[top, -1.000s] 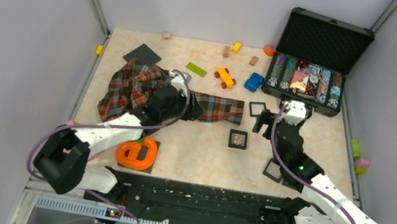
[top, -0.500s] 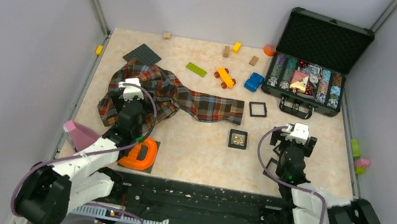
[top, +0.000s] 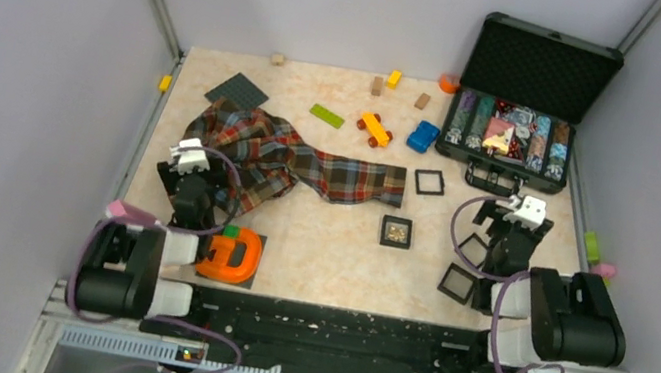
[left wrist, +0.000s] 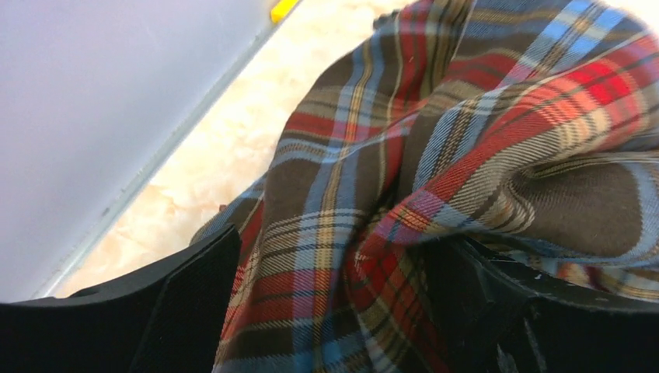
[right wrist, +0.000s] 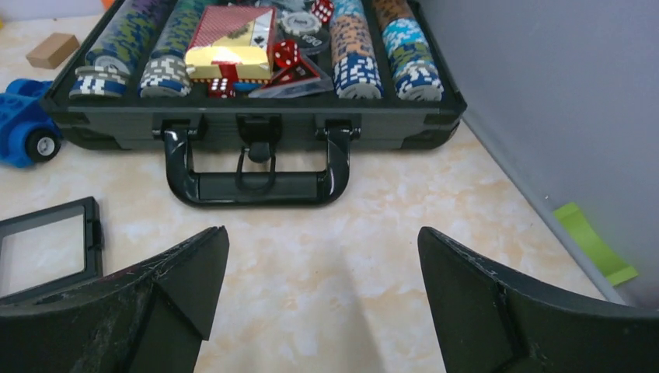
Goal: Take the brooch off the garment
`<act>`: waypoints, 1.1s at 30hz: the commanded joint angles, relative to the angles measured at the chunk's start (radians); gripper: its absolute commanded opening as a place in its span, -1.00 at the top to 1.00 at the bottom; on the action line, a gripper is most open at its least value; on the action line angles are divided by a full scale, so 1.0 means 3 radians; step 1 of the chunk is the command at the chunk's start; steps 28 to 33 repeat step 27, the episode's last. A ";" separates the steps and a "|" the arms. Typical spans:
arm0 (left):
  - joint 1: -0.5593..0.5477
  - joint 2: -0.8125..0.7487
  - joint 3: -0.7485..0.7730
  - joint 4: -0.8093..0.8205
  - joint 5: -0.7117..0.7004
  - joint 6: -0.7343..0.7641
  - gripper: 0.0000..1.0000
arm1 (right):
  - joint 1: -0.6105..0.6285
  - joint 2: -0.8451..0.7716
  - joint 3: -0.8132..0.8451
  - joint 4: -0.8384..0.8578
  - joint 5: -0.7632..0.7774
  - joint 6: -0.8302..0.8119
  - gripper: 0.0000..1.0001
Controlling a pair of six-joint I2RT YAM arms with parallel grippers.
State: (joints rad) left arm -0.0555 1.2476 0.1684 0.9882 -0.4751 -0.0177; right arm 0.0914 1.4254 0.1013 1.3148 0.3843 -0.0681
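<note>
Left pincer [left wrist: 334, 249] hangs released, its fingers spread over the near folds of the plaid shirt [top: 291, 155], whose long sleeve runs off to its right. Right pincer [right wrist: 322, 233] is likewise spread and empty, facing the poker-chip case [right wrist: 256, 116] ahead of it. From overhead, a tiny gold speck, seemingly the brooch [top: 396, 230], sits in a small black box [top: 385, 230] on the table [top: 335, 258]. It is off the cloth, left of the right pincer and well to the left pincer's right, so the right arm is nearer. It is too small to show any axis. Neither wrist view catches it: the left sees only plaid, the right the case's handle and a black frame [right wrist: 47, 211].
</note>
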 commanded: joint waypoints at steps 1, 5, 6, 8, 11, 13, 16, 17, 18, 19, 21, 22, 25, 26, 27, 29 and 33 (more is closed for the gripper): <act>0.0355 0.0667 0.0075 0.0899 0.0921 -0.0228 -0.79 | -0.0238 0.0044 0.0158 -0.0198 -0.0768 0.0407 -0.88; 0.0348 0.0611 0.0466 -0.0029 0.1407 -0.0069 -0.66 | -0.0238 0.0105 0.0299 -0.0360 -0.0908 0.0313 -0.97; 0.0357 0.0642 0.0581 -0.0198 0.1369 -0.0080 -0.56 | -0.0241 0.0107 0.0303 -0.0372 -0.0915 0.0309 -0.97; 0.0369 0.0729 0.0444 0.0232 0.1369 -0.0053 -0.96 | -0.0241 0.0095 0.0311 -0.0407 -0.0934 0.0300 -0.97; 0.0369 0.0738 0.0458 0.0230 0.1339 -0.0079 -0.97 | -0.0239 0.0098 0.0308 -0.0406 -0.0946 0.0296 -0.97; 0.0369 0.0702 0.0509 0.0070 0.1343 -0.0073 -0.98 | -0.0238 0.0101 0.0311 -0.0399 -0.0949 0.0298 -0.97; 0.0369 0.0722 0.0487 0.0155 0.1338 -0.0074 -0.97 | -0.0238 0.0102 0.0308 -0.0391 -0.0955 0.0298 -0.97; 0.0368 0.0740 0.0476 0.0199 0.1342 -0.0074 -0.97 | -0.0238 0.0106 0.0309 -0.0387 -0.0955 0.0297 -0.97; 0.0369 0.0749 0.0470 0.0225 0.1341 -0.0070 -0.97 | -0.0239 0.0105 0.0309 -0.0388 -0.0953 0.0296 -0.97; 0.0368 0.0747 0.0467 0.0226 0.1341 -0.0069 -0.97 | -0.0238 0.0106 0.0309 -0.0389 -0.0954 0.0294 -0.97; 0.0369 0.0746 0.0467 0.0225 0.1342 -0.0067 -0.97 | -0.0238 0.0105 0.0312 -0.0393 -0.0955 0.0294 -0.97; 0.0369 0.0750 0.0469 0.0221 0.1343 -0.0072 -0.97 | -0.0239 0.0106 0.0309 -0.0390 -0.0951 0.0297 -0.97; 0.0367 0.0760 0.0484 0.0214 0.1343 -0.0074 -0.97 | -0.0238 0.0106 0.0312 -0.0389 -0.0953 0.0296 -0.97; 0.0369 0.0754 0.0479 0.0221 0.1340 -0.0071 -0.97 | -0.0238 0.0106 0.0311 -0.0389 -0.0951 0.0298 -0.97; 0.0366 0.0750 0.0464 0.0232 0.1338 -0.0073 -0.97 | -0.0239 0.0106 0.0312 -0.0392 -0.0954 0.0298 -0.97; 0.0366 0.0750 0.0464 0.0232 0.1338 -0.0073 -0.97 | -0.0239 0.0106 0.0312 -0.0392 -0.0954 0.0298 -0.97; 0.0366 0.0750 0.0464 0.0232 0.1338 -0.0073 -0.97 | -0.0239 0.0106 0.0312 -0.0392 -0.0954 0.0298 -0.97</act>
